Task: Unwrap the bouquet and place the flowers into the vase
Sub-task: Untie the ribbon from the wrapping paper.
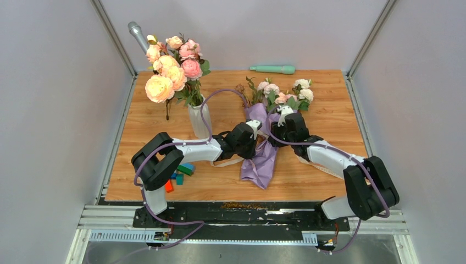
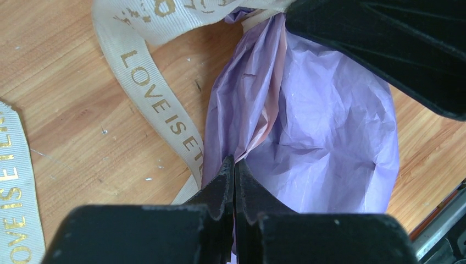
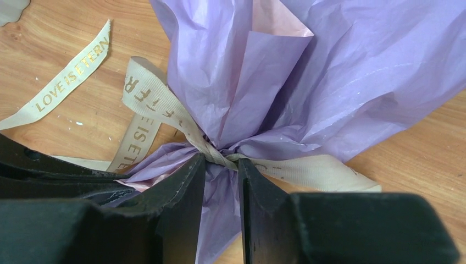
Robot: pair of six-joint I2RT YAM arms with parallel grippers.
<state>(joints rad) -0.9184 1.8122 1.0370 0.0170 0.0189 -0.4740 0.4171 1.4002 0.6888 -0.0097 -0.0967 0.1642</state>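
The bouquet (image 1: 259, 160) lies mid-table, its small white and pink flowers (image 1: 286, 93) pointing to the far side. Its lilac paper (image 2: 329, 137) is still gathered at the neck by the beige ribbon (image 3: 156, 102). My left gripper (image 2: 235, 163) is shut on a fold of that paper, seen from above at the wrap's left edge (image 1: 255, 127). My right gripper (image 3: 221, 160) stands with its jaws a little apart astride the tied neck, with bunched paper between them. The ribbed white vase (image 1: 197, 122) stands left of the bouquet, close to my left arm.
Large peach and pink blooms (image 1: 170, 71) fill the vase. A green tube (image 1: 272, 69) lies at the back edge and a grey microphone (image 1: 137, 34) leans in the back left corner. Coloured blocks (image 1: 181, 173) sit under my left arm. Loose ribbon ends (image 2: 16, 181) trail on the wood.
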